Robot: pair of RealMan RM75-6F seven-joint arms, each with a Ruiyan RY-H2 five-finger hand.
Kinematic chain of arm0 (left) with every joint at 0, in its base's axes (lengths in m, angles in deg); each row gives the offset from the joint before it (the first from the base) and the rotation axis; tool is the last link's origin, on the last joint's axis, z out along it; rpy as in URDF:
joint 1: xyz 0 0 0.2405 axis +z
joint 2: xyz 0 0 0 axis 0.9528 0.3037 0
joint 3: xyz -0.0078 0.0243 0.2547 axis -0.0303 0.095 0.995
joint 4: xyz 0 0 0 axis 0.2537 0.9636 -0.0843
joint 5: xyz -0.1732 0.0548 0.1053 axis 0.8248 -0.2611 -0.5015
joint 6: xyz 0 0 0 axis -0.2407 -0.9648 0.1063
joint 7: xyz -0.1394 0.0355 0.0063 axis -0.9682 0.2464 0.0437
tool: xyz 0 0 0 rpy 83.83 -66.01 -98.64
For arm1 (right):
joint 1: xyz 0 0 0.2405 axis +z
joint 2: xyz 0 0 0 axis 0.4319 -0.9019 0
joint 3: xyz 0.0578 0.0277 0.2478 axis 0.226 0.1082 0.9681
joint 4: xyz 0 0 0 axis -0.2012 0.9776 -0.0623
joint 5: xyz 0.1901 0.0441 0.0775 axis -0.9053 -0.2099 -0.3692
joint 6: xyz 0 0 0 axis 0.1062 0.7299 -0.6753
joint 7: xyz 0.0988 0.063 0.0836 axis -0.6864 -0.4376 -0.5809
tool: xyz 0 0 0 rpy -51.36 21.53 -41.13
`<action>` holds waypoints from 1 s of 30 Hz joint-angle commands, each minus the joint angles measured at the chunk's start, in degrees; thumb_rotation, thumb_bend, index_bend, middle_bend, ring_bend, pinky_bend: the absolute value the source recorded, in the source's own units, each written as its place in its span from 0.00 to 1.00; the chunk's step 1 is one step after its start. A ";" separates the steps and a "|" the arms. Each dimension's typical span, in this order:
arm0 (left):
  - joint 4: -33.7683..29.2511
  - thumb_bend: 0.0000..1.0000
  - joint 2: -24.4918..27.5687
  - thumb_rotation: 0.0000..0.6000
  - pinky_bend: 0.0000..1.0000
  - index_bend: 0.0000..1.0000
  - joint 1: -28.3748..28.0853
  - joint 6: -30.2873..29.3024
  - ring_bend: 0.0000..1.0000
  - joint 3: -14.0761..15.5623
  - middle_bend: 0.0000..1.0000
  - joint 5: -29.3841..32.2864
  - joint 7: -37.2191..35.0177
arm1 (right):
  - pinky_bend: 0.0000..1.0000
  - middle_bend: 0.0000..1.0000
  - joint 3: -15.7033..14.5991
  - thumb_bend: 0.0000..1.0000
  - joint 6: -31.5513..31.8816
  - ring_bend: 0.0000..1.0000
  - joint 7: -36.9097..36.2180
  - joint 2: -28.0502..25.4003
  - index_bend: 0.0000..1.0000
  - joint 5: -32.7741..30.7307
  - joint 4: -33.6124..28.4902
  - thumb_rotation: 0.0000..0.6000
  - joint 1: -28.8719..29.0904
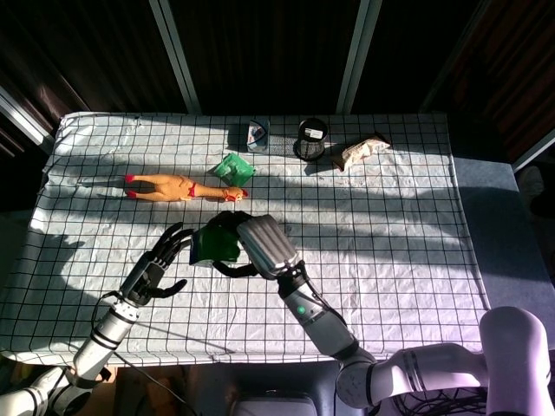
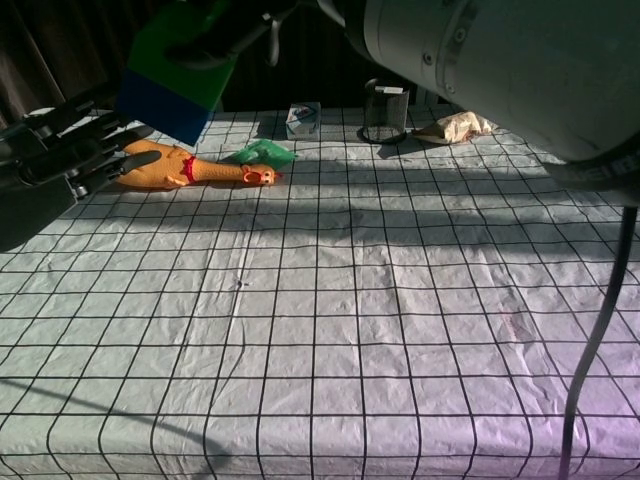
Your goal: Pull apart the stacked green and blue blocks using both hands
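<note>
Chest view: right hand [image 1: 260,247] grips tilted stacked blocks [image 2: 172,78], green uppermost; left hand [image 1: 160,264] spread

At the upper left, the right hand [image 2: 235,25] holds the stacked blocks up off the tabletop [image 2: 400,320], the green block [image 2: 185,40] on top and the blue block [image 2: 160,100] beneath it, the stack tilted. The left hand [image 2: 50,160] reaches in from the left edge with its dark fingers [image 2: 90,150] spread, their tips just beside the blue block. Behind them on the gridded cloth lie a rubber chicken [image 2: 190,168], a green packet [image 2: 262,152], a small clear box [image 2: 303,118], a black mesh cup [image 2: 386,110] and a crumpled tan bag [image 2: 460,125].
</note>
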 commanded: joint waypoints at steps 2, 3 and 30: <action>-1.08 0.25 -0.15 1.00 0.11 0.00 -0.42 0.39 0.00 -0.56 0.13 1.24 -0.54 | 0.65 0.71 0.14 0.34 0.28 0.62 -0.17 1.16 0.96 -0.67 0.36 1.00 0.56; -1.34 0.25 -0.07 1.00 0.11 0.00 -0.58 0.58 0.00 -0.60 0.13 1.39 -0.96 | 0.65 0.71 0.24 0.34 0.40 0.62 -0.26 1.47 0.96 -0.71 0.49 1.00 0.70; -3.13 0.26 -0.15 1.00 0.13 0.41 -2.51 3.44 0.15 -0.46 0.48 3.69 -3.86 | 0.65 0.71 0.39 0.34 2.41 0.62 0.24 5.23 0.96 -0.67 2.74 1.00 1.56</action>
